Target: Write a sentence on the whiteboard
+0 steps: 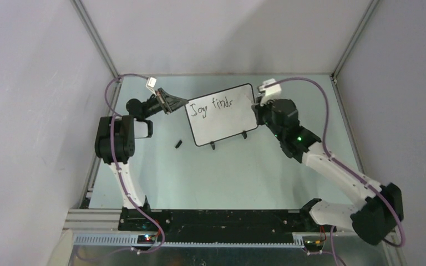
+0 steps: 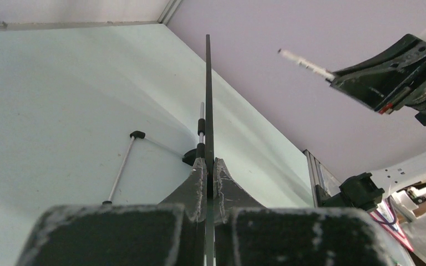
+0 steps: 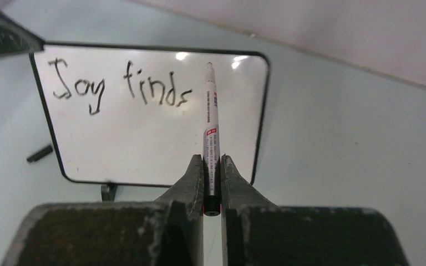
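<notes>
Right gripper [image 3: 212, 166] pinches a marker [image 3: 210, 111] aimed at the whiteboard [image 3: 144, 144] bearing the words [image 3: 116, 88] "Joy finds". Left gripper [image 2: 208, 172] is clamped on its left edge.

A pale, faintly green surface [image 1: 227, 177] is closed in by plain walls along its left, far and right edges, with metal posts at both far corners. A whiteboard [image 1: 222, 116] is propped on two small black feet [image 1: 213, 146] towards the far edge, about midway along it and set slightly askew to it. A small black cap [image 1: 178, 144] is laid flat near the whiteboard's near left corner, apart from the feet.
</notes>
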